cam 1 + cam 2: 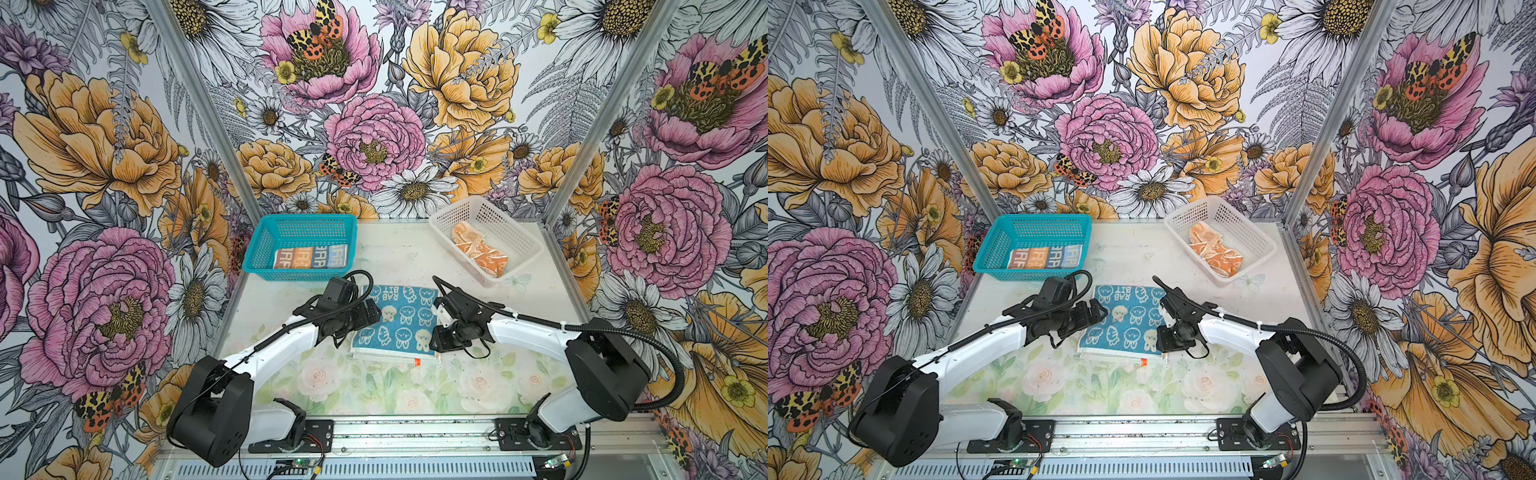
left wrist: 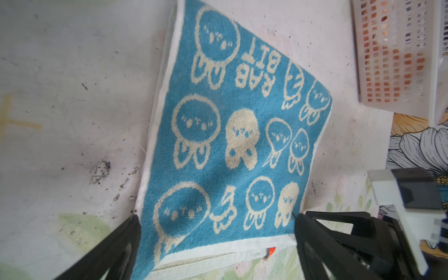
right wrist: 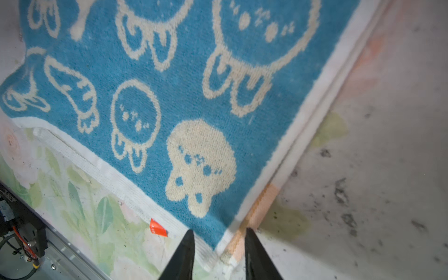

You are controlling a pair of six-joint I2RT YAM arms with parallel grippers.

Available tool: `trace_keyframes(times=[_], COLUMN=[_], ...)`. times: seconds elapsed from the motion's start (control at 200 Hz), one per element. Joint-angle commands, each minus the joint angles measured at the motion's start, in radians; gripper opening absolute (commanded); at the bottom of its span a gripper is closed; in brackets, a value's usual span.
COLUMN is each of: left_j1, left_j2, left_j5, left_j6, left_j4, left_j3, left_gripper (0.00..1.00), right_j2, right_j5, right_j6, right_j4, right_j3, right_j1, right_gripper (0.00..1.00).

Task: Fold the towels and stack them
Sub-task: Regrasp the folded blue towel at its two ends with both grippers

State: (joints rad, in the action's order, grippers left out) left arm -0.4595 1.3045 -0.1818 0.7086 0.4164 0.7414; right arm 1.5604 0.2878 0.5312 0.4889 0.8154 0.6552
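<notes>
The teal bunny towel (image 1: 401, 322) (image 1: 1129, 324) lies folded flat at the middle of the table, its white hems stacked along the front edge. My left gripper (image 1: 368, 314) (image 1: 1095, 313) is open wide at its left side; in the left wrist view (image 2: 218, 218) the towel (image 2: 230, 145) lies between the spread fingers. My right gripper (image 1: 435, 348) (image 1: 1162, 345) is at the front right corner. In the right wrist view (image 3: 218, 232) its fingertips stand apart astride that corner of the towel (image 3: 169, 84), which lies flat. The lettered towel (image 1: 309, 256) lies folded in the blue basket. The peach towel (image 1: 480, 249) lies crumpled in the white basket.
The blue basket (image 1: 305, 218) (image 1: 1042, 218) stands at the back left and the white basket (image 1: 509, 226) (image 1: 1246, 226) (image 2: 392, 48) at the back right, angled. A small orange tag (image 3: 157, 228) sticks out of the teal towel's front hem. Flowered walls enclose the table.
</notes>
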Motion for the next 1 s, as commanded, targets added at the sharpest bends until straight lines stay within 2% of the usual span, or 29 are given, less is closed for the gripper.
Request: trace_keyframes(times=[0.0,0.2,0.385,0.505,0.651,0.866,0.996], left_j1=[-0.001,-0.014,-0.017,-0.032,-0.041,-0.061,-0.066], left_j2=[0.018,0.067,0.158,0.23,0.303,0.382,0.446], left_j5=[-0.022,-0.018,-0.025,-0.024,-0.028,-0.024,-0.023], left_j6=[0.006,0.005,0.005,-0.006,-0.015,-0.029,-0.042], left_j4=[-0.051,-0.079,-0.133,-0.141,-0.146,-0.148,-0.148], left_j3=[0.034,0.065,0.124,0.192,0.258,0.34,0.386], left_gripper=[0.99,0.99,0.99,0.99,0.99,0.99,0.99], right_j2=[0.06,0.155,0.227,0.23,0.178,0.047,-0.021], right_j5=[-0.044,-0.127,-0.195,-0.189,-0.15,-0.065,-0.054], right_j6=[-0.017,-0.067,-0.134,-0.162,-0.164,-0.124,-0.09], right_j4=[-0.018,0.01,0.052,0.079,0.11,0.111,0.109], right_j3=[0.028,0.094,0.193,0.246,0.277,0.18,0.106], right_j1=[-0.001,-0.052,-0.141,-0.188,-0.198,-0.175,-0.132], right_gripper=[0.29,0.17,0.16,0.16,0.24,0.29,0.31])
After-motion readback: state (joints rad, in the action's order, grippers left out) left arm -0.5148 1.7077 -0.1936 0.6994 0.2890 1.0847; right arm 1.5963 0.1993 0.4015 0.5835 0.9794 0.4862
